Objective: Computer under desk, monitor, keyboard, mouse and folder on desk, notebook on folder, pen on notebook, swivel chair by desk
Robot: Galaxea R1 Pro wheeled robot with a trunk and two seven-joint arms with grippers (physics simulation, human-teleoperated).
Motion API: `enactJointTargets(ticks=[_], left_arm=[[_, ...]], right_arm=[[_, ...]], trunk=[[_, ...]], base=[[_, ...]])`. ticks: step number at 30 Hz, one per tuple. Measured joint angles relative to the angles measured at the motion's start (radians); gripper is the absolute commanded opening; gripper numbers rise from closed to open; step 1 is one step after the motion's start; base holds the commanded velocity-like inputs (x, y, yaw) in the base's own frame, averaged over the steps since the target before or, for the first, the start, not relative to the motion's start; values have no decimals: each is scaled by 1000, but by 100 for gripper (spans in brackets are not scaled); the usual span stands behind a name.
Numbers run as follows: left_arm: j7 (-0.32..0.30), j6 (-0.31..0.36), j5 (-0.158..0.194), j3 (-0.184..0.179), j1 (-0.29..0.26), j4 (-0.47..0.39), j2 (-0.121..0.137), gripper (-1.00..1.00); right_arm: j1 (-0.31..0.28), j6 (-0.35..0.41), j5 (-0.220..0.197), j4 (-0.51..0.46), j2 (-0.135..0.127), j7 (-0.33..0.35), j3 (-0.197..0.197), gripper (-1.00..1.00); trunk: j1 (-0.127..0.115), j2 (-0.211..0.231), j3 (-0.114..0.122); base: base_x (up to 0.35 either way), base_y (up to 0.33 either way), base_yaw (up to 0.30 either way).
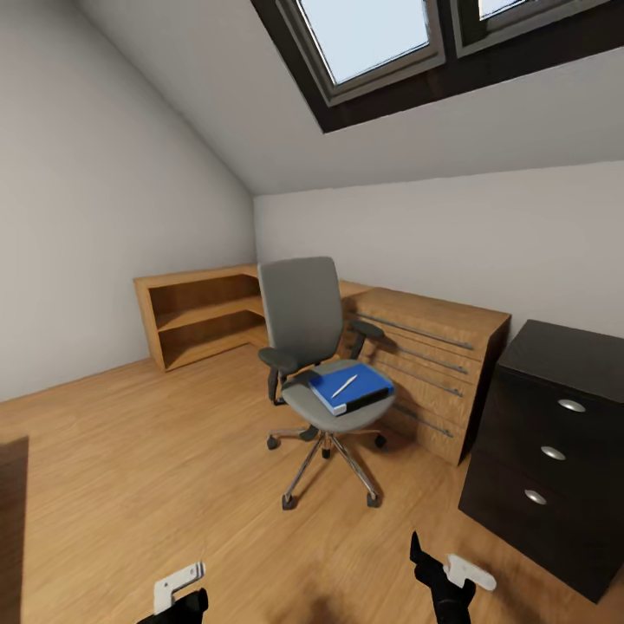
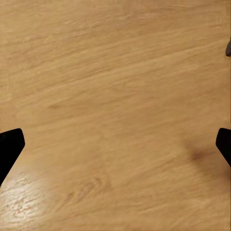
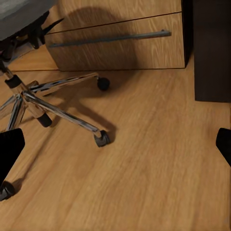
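Fingers [image 3: 10, 149] spread, pen [image 1: 344, 386] diagonal on folder [image 1: 351, 387]

A room in a home, up under the roof. Sloped ceiling [image 1: 173, 104] with a skylight [image 1: 373, 35] at 12 o'clock, pale sky behind the glass. Plain light walls [image 1: 78, 243] and a wood floor [image 1: 156, 468]. Low wooden shelf [image 1: 198, 314] in the far corner at 11 o'clock. Wooden drawers [image 1: 429, 368] along the back wall at 2 o'clock, with long grey handles. Dark cabinet [image 1: 555, 451] with round knobs at 3 o'clock. Grey chair [image 1: 305, 334] on wheels in the middle, a blue folder [image 1: 351, 387] and a pen [image 1: 344, 386] on its seat. Home furniture for keeping and working, so a bedroom or study.
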Motion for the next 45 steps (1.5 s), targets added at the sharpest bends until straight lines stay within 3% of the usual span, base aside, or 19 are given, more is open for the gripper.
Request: enactJointTargets(ticks=[3,5,13,35,45], left_arm=[[0,-54,1,0,0,48,0,100],[2,-111,2,-9,0,148,0,100],[1,-249,1,-53,0,249,-1,100],[4,-293,0,-62,0,298,-2,100],[2,-293,-1,-62,0,313,-3,100]], right_arm=[[4,-11,0,7,-1,-1,-2,100],[9,-17,2,11,-1,-1,-1,100],[9,-15,4,11,0,-1,0,100],[9,-11,3,11,-4,-2,0,100],[9,47,3,11,-8,-2,0,100]], trunk=[[-11,21,9],[-19,35,16],[-50,91,41],[-134,245,85],[-173,315,116]], base=[[0,0,-44],[0,0,-220],[0,0,-256],[0,0,-67],[0,0,0]])
